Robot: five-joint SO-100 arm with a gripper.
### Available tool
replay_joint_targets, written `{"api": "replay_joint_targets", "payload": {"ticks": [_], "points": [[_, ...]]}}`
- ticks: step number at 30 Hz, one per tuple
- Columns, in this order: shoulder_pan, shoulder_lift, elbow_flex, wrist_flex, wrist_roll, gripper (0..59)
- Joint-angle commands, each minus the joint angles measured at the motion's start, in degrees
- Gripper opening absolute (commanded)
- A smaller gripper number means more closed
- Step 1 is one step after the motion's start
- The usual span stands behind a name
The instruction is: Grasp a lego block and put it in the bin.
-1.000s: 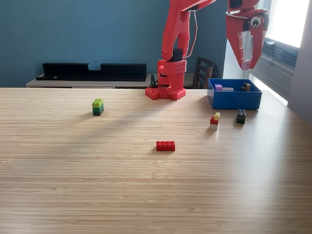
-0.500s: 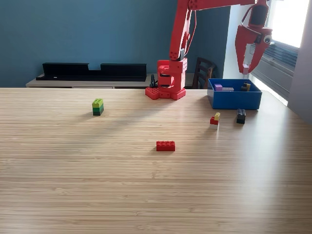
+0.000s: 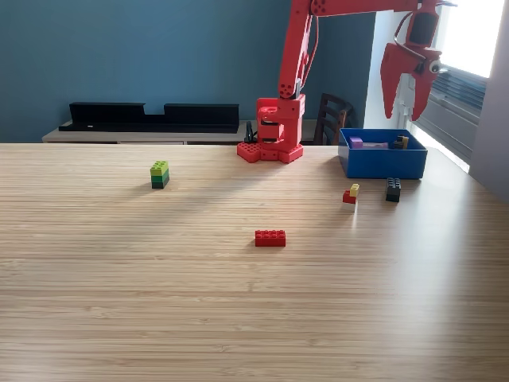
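exterior view: pincer (image 3: pixel 404 102) about half open, empty, above the bin (image 3: pixel 382 161).

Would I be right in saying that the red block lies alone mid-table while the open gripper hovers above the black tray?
Not quite: in the exterior view the open gripper hovers above the blue bin, not the black tray. The red block does lie alone mid-table.

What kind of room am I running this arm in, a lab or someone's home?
Probably a home or small office room, not a lab. The arm is set on a wooden table, with a dark chair behind it, a teal painted wall, and a bright window on the exterior view's right.
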Motion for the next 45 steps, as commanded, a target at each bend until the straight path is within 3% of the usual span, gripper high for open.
{"api": "replay_joint_targets", "payload": {"ticks": [1,11,22,38,45], "points": [[2.5,6.2,-0.4,2.3,0.2,30.8],[21.5,5.7,-2.2,1.8,1.4,26.6],[28.5,6.1,-1.6,1.7,1.8,24.6],[40.3,5.4,-3.6,-5.1,4.0,25.8],[35.5,5.3,-6.0,-6.4,4.7,28.0]]}}
